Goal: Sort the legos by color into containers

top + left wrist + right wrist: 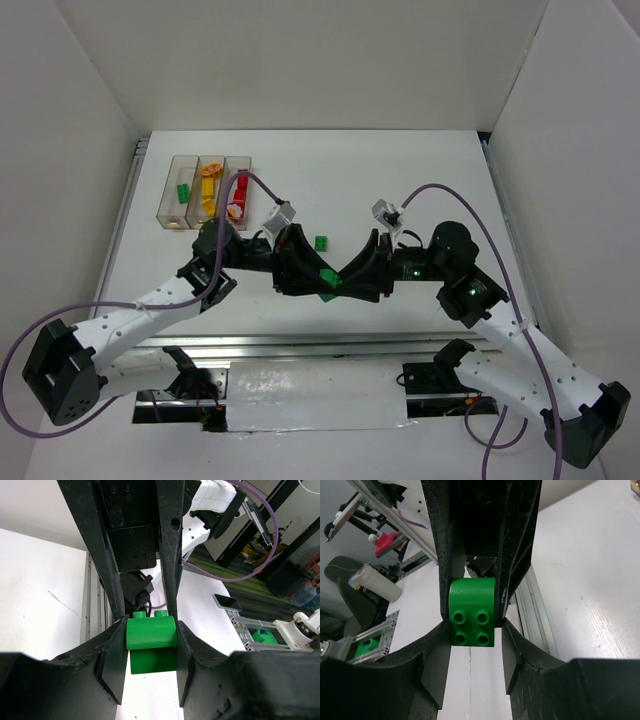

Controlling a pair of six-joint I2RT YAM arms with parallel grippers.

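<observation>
Both arms meet over the middle of the table (420,180), somewhat toward its near edge, fingertip to fingertip on one piece. My left gripper (151,635) is closed down to the width of a rounded green brick (150,632); in the left wrist view the pads press both flat sides and the brick sits clear of the surface, its two visible studs pointing away from that camera. My right gripper (472,630) comes in from the opposite side. In the right wrist view the brick's four studs face the lens, and my right fingertips (445,630) lie against its lower flanks with no gap that I can make out, so both grippers have hold of the same brick. The left fingers clamp it higher up in that view. A second green brick (321,242) lies loose on the table just beyond the held one, toward the far edge, apart from both grippers. The containers (210,158) stand in a row near the far left corner. The left bin holds a green piece (183,190), the middle one yellow pieces (207,190), and the right one red pieces (238,195). I cannot tell the exact counts from above.
</observation>
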